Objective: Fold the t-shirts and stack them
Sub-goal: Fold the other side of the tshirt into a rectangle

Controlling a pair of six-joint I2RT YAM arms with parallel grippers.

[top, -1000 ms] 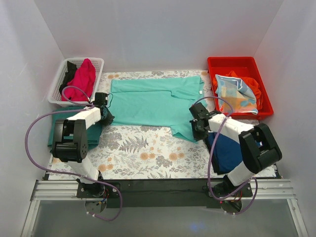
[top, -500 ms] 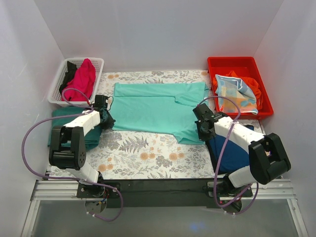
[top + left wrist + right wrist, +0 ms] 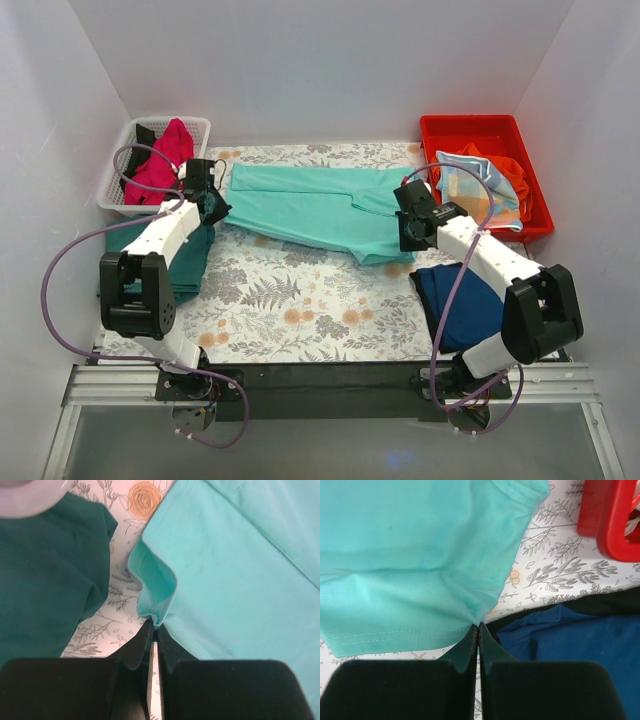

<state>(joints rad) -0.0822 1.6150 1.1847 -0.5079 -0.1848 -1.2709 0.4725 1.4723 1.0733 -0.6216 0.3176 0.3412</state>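
Mid-fold: the mint t-shirt lies across the upper centre of the frame. Both jaws are pinched tight on its near hem, the left gripper at upper left and the right gripper right of centre. Next, I judge, they should lay the hem flat, then let go. Both corners sit further up-frame than half a second ago, so the shirt looks narrower.

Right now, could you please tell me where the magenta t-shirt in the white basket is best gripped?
Probably at its crumpled peak. The magenta t-shirt looks heaped up towards the rim of the white basket, so a tool coming straight down from above should reach loose folds, while the basket walls block any approach from the side.
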